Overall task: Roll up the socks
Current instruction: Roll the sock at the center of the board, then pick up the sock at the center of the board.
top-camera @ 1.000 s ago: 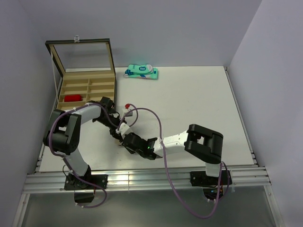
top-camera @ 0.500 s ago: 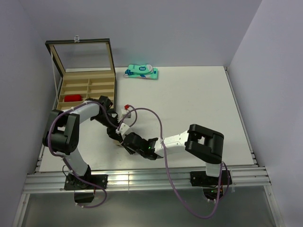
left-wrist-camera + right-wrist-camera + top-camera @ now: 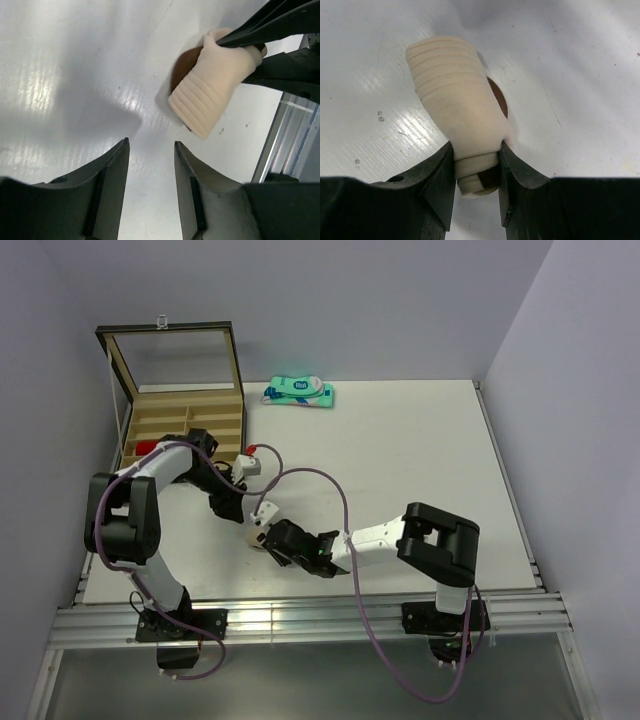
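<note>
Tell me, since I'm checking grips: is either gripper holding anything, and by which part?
The right gripper pinches the rolled cream sock near one end; the left gripper is open, holding nothing.

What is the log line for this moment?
left gripper: open, empty | right gripper: shut on beige sock | beige sock: rolled up

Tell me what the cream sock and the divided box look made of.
The cream sock: soft knit fabric, matte; ribbed bands show, brown patch at one end. The divided box: looks like pale wood, light tan slats; its dark-framed lid seems glass or clear plastic.
</note>
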Action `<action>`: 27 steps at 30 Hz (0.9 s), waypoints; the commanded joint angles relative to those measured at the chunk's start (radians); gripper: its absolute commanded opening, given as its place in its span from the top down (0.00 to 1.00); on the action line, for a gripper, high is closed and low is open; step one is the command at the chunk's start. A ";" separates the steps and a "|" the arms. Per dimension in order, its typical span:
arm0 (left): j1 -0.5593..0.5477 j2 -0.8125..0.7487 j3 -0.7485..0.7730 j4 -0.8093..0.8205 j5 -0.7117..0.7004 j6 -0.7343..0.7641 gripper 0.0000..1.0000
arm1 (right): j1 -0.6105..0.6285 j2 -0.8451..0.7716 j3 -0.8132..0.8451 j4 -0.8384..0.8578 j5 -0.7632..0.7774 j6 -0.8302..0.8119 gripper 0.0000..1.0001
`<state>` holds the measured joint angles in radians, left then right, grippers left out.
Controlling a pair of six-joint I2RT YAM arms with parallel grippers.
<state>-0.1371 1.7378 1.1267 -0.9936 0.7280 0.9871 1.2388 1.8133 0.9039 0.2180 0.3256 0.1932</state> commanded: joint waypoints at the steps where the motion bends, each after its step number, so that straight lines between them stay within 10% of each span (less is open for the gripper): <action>1: 0.019 -0.044 0.044 -0.046 0.013 0.041 0.54 | -0.012 -0.048 -0.020 -0.039 0.012 0.005 1.00; 13: 0.203 -0.145 0.090 0.234 0.053 -0.299 0.58 | -0.071 -0.078 0.064 -0.035 0.016 -0.047 1.00; 27: 0.427 -0.195 0.235 0.363 0.051 -0.634 0.60 | -0.228 0.144 0.610 -0.207 -0.074 -0.323 1.00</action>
<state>0.2523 1.5917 1.3235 -0.6624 0.7479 0.4461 1.0439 1.8977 1.4086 0.0605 0.2832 -0.0227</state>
